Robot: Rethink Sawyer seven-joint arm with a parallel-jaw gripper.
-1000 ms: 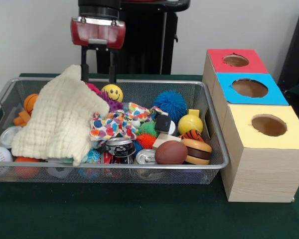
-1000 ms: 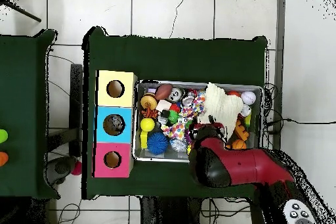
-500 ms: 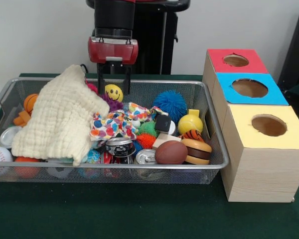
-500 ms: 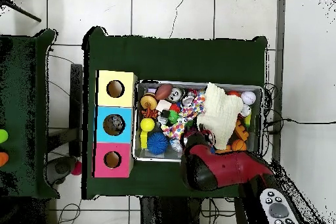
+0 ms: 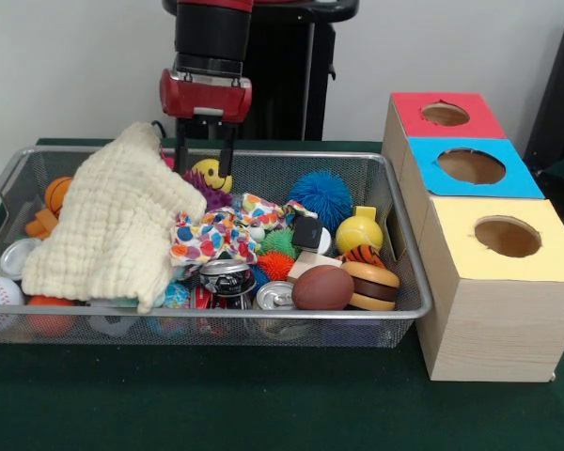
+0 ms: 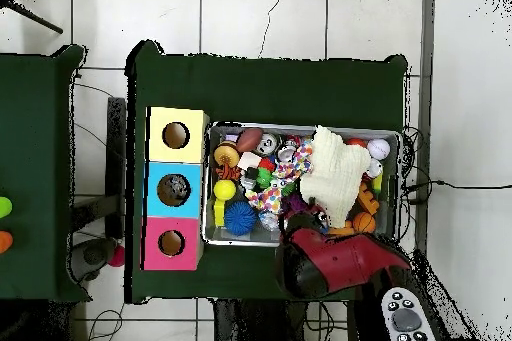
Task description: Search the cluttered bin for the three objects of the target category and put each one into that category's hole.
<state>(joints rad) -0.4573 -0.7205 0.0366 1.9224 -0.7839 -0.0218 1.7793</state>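
Green table (image 5: 263, 413) in the front view carries one wire bin (image 5: 395, 235) and three boxes: red (image 5: 444, 115), blue (image 5: 470, 167), yellow (image 5: 508, 237), one hole each. One hand (image 5: 204, 162), prongs apart, straddles one smiley ball (image 5: 210, 173) at the bin's far side beside one cloth (image 5: 113, 225). Overhead, three boxes line the bin (image 6: 300, 129); the arm (image 6: 330, 257) hides the hand.

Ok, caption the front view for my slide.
Sawyer gripper open over a smiley ball in a cluttered wire bin, beside red, blue and yellow hole boxes.
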